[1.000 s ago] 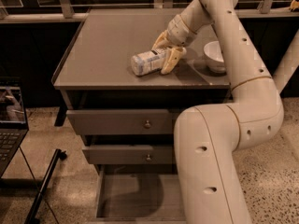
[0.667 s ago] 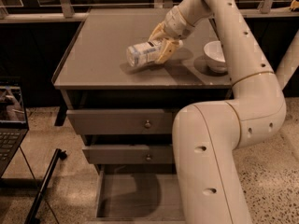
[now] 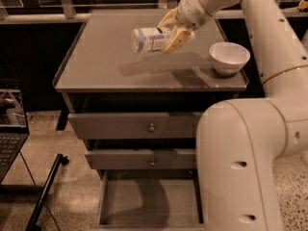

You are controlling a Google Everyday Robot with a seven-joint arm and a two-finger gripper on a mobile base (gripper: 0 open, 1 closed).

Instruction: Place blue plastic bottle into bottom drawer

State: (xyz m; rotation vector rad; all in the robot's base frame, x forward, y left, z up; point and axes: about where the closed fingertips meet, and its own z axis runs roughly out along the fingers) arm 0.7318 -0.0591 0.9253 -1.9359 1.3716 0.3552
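My gripper (image 3: pixel 171 31) is shut on the blue plastic bottle (image 3: pixel 147 39) and holds it lying sideways in the air above the cabinet top (image 3: pixel 96 66), cap end toward the gripper. The bottle's shadow falls on the top below it. The bottom drawer (image 3: pixel 149 201) is pulled open at the foot of the cabinet, its flat floor bare. My arm's large white links cover the drawer's right side.
A white bowl (image 3: pixel 229 57) stands on the cabinet top at the right. Two knobbed drawers (image 3: pixel 151 127) above the bottom one are slightly pulled out. A laptop (image 3: pixel 10 124) sits at the left, with a dark pole (image 3: pixel 45 191) on the floor.
The gripper has lifted the bottle off the cabinet top and carried it up and a little left; it now hangs clear above the surface.
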